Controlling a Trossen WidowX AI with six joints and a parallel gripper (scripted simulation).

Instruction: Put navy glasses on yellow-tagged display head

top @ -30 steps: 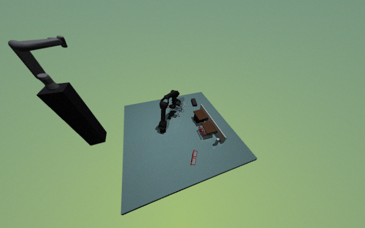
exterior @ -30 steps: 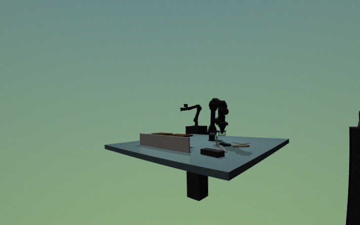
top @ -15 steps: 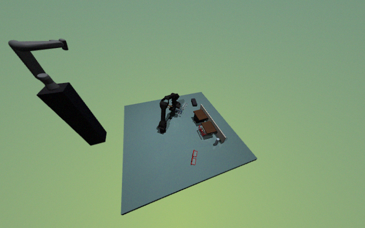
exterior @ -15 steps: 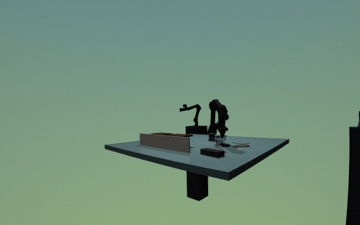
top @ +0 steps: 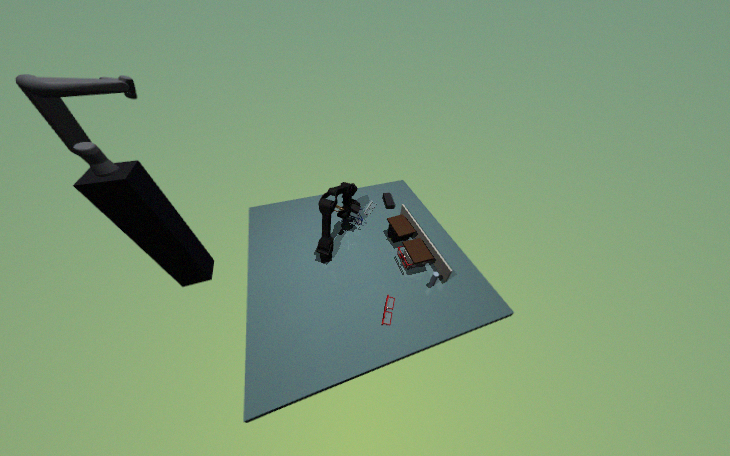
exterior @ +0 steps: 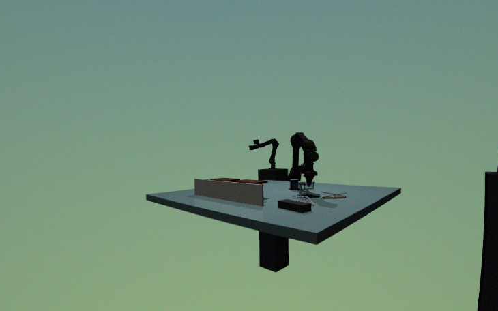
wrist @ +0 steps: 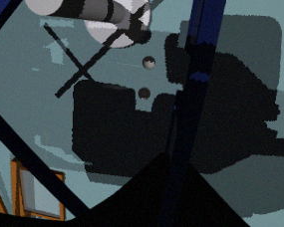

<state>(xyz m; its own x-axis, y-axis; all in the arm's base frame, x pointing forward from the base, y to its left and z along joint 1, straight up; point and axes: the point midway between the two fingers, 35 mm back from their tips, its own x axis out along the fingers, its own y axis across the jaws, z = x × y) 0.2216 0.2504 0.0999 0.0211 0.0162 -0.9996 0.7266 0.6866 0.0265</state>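
Under the nearer of two flat brown rectangular boards (top: 417, 250) (top: 401, 225), partly hidden red wire shapes (top: 403, 257); contents beneath the farther one, too dark to tell. Beyond both boards, running alongside a long pale upright panel (top: 427, 242) (exterior: 228, 191); at its far end, just past it, a dark matte oblong block (top: 389, 200) (exterior: 294, 205)

Bent at the elbow and folded down over the far part of the smooth teal table (top: 300, 339) (exterior: 374, 198), with the black parallel-jaw gripper (top: 349, 216) (exterior: 310, 183) (wrist: 169, 164) pointing downward. Pinching the navy glasses (top: 360, 220) (exterior: 313, 185) (wrist: 205, 30) between nearly closed fingers, held above the table, temples spread past the wrist camera. Below and close by, in the wrist view, a pale round disc with a grey cylinder (wrist: 97, 30), and two small round balls (wrist: 148, 62) (wrist: 144, 93). Cannot tell which head carries the yellow tag. Lying near the gripper, orange angular frames (exterior: 333, 197) (wrist: 65, 199); toward the near right, thin red rectangular glasses (top: 385, 310)
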